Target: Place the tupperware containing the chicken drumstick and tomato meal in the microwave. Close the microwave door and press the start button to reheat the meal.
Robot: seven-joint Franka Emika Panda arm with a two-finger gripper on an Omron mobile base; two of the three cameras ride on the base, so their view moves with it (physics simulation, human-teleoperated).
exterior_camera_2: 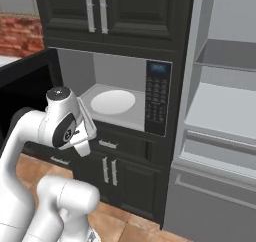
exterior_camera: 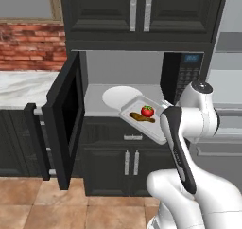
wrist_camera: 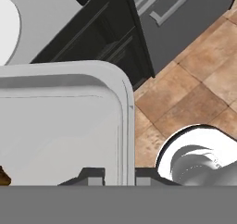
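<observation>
Left base view: tupperware [exterior_camera: 142,120] angled into microwave [exterior_camera: 182,76].

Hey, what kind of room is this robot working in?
A home kitchen, rendered in simulation. A black microwave sits built in among dark cabinets, its door swung open; a pale grey fridge stands beside it, and a marble-look counter runs under a brick wall.

The light grey microwave [exterior_camera: 184,76] floor carries a round white plate [exterior_camera: 121,96] at its centre. The tray [exterior_camera: 142,120] juts from its front edge toward 5 o'clock.
</observation>
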